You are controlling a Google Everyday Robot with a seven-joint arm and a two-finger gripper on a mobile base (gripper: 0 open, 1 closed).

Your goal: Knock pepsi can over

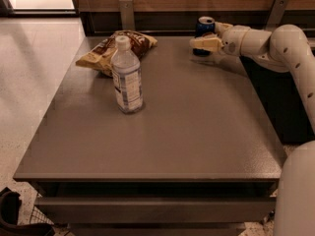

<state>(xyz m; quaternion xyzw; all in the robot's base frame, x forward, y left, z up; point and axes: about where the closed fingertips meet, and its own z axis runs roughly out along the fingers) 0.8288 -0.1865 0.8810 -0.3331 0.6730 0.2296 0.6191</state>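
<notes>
The pepsi can (204, 27) stands upright at the far right of the grey table (162, 132), dark blue with a silver top. My gripper (201, 44) comes in from the right on a white arm. One tan finger lies across the front of the can's lower half, touching or nearly touching it; the other is behind the can. The can's lower part is hidden behind the front finger.
A clear plastic water bottle (127, 77) with a white cap stands left of the table's middle. A brown chip bag (115, 50) lies at the far left. A dark wall with metal brackets (126, 14) runs behind the table. The arm's white body (298, 191) fills the lower right.
</notes>
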